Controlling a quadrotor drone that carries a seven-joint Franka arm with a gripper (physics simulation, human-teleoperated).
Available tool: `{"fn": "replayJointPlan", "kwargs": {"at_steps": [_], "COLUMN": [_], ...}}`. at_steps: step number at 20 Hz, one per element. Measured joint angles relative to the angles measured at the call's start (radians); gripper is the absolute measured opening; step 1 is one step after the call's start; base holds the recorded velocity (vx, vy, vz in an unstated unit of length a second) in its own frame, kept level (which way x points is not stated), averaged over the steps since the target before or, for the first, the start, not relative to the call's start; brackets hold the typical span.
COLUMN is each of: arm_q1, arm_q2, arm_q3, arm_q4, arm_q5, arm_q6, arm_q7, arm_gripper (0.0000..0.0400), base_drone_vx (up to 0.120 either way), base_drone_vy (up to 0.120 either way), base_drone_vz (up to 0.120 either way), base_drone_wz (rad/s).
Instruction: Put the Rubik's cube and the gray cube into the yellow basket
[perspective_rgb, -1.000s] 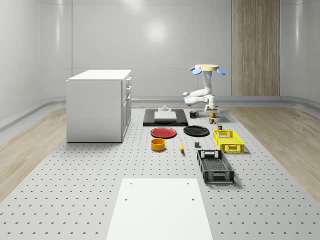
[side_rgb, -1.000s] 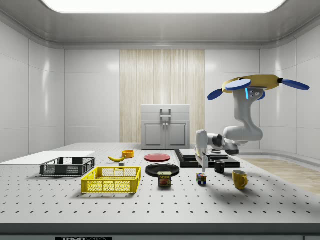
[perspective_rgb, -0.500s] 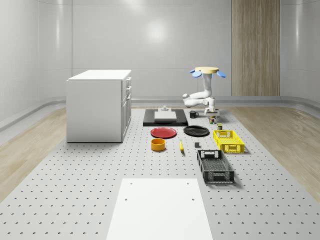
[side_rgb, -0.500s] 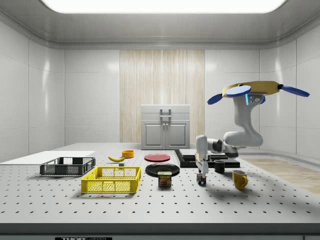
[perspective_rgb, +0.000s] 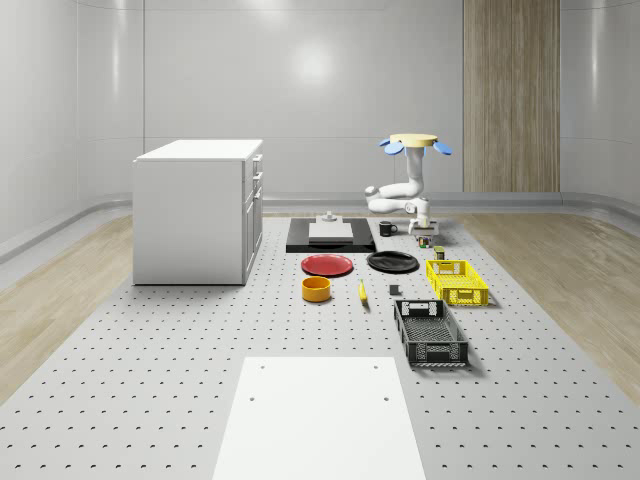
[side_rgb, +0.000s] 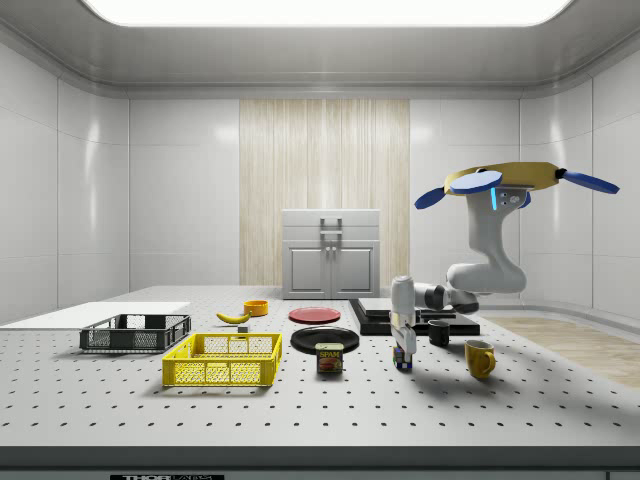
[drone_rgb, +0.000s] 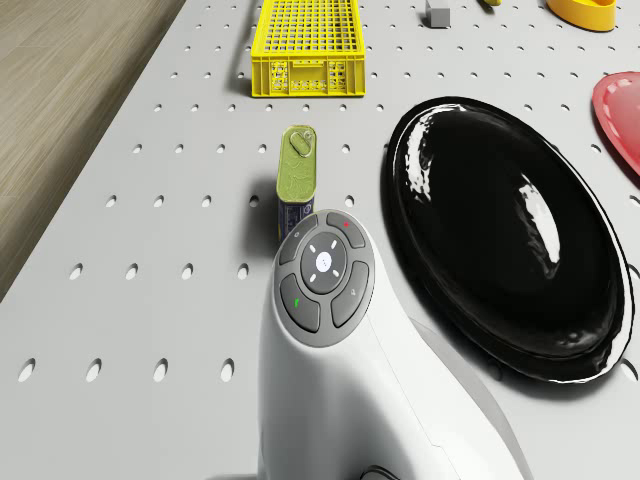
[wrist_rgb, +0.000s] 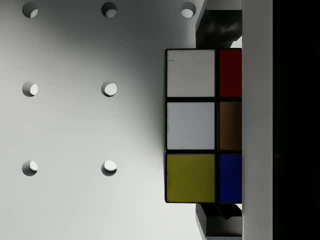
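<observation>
straddling rubik's cube (wrist_rgb: 202, 125): end effector (side_rgb: 403, 352), drone (side_rgb: 503, 180) hovering

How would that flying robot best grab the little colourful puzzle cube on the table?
From straight above, squeezing two opposite flat sides. The Rubik's cube sits flat on the table with parallel faces, so fingers can close squarely. The gripper is down at it, the drone hovering above and behind.

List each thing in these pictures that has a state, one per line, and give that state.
Drone: hovering, above and behind the gripper.
Gripper: down at the Rubik's cube.
Rubik's cube: on the table.
Yellow basket: holds neither cube.
Spam can: upright.
Cabinet: shut.
</observation>
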Motion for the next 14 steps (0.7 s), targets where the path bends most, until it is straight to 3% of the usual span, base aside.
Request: {"fn": "replayJointPlan", "kwargs": {"at_steps": [11,14], "arm_q1": [-0.048,-0.055], "arm_q2": [-0.017,-0.024], "arm_q3": [0.014,0.017], "arm_q4": [0.045,0.050], "arm_q5": [0.012,0.016], "arm_q6": [0.029,0.037], "arm_q7": [0.005,0.008], "arm_gripper": [0.0400,0.0360], "base_drone_vx": [0.000,0.000], "base_drone_vy": [0.000,0.000], "base_drone_vz": [0.000,0.000], "base_drone_wz": [0.000,0.000]}}
